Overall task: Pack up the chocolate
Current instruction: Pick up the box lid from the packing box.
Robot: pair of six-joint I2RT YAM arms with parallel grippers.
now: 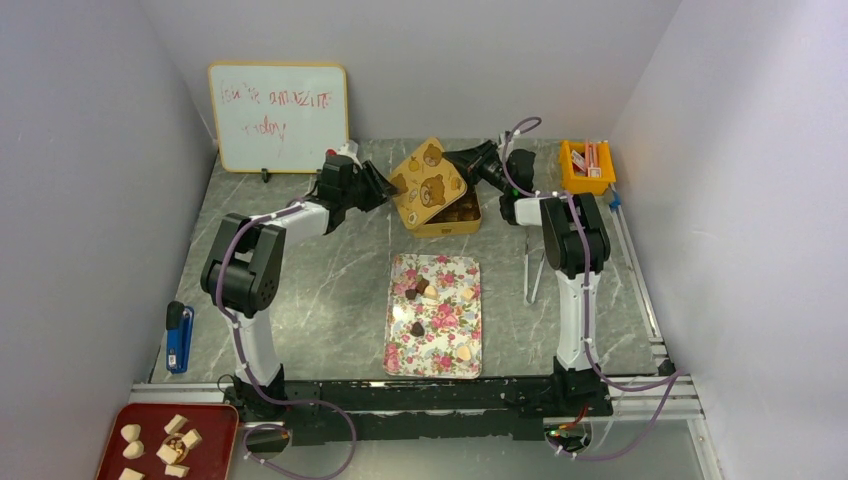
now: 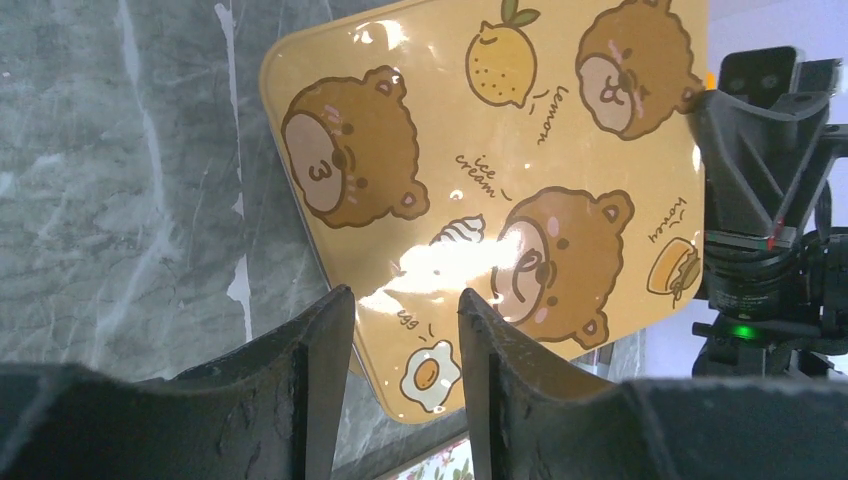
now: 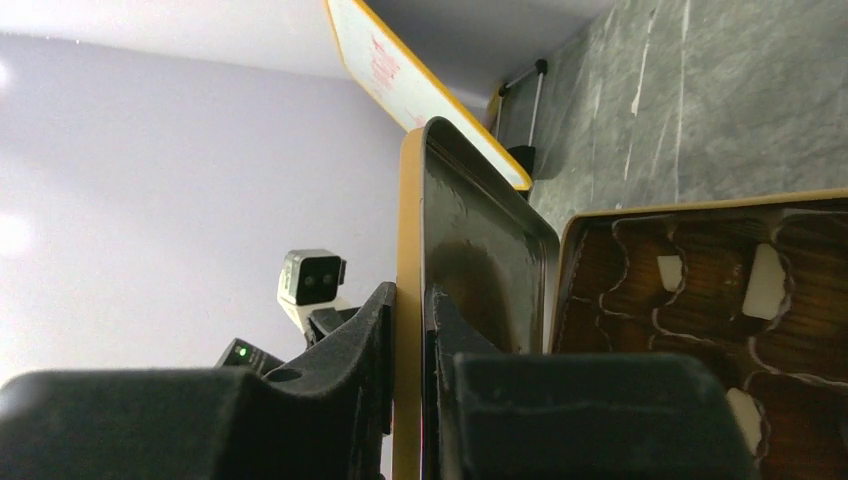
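Several pieces of chocolate, dark and tan, lie on the floral tray mid-table. Behind it stands a yellow tin with its bear-printed lid tilted up over it. My right gripper is shut on the lid's far edge; in the right wrist view its fingers pinch the lid's rim. Cream chocolate pieces sit in the tin's brown compartments. My left gripper stands open just before the lid's face, holding nothing.
A whiteboard leans at the back left, and an orange bin stands at the back right. A blue tool lies by the left wall. A red tray of pale beige chunks sits at the near left.
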